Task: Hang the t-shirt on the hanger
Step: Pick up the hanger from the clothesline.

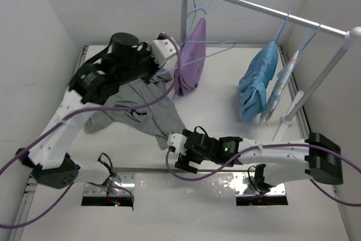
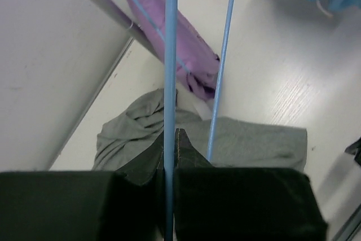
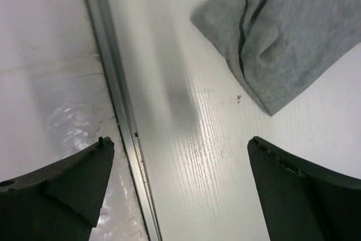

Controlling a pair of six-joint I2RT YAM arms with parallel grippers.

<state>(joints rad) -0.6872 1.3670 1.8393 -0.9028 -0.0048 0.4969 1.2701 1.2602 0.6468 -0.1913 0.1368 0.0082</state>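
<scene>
top: the t-shirt (image 1: 135,108) lies crumpled on the table (image 1: 225,122), partly under the left arm. the right gripper (image 1: 180,152) sits near its hem.
left wrist: the left gripper (image 2: 169,139) is pinching a hanger (image 2: 170,55) wire above the t-shirt.
right wrist: the right gripper is spread wide over the table, just beside the t-shirt's corner.

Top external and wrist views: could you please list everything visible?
white metal clothes rail: one, white, at back.
grey short-sleeved fabric t-shirt: one, grey, crumpled, centre-left.
pale-blue triangular wire hanger: one, pale blue, above the t-shirt.
purple fabric garment: one, purple, rail's left end.
light-blue fabric garment: one, light blue, towards rail's right.
whitish patterned garment: one, whitish, rightmost.
left fingers: two, black, shut on the hanger.
right fingers: two, black, open near the t-shirt.
</scene>
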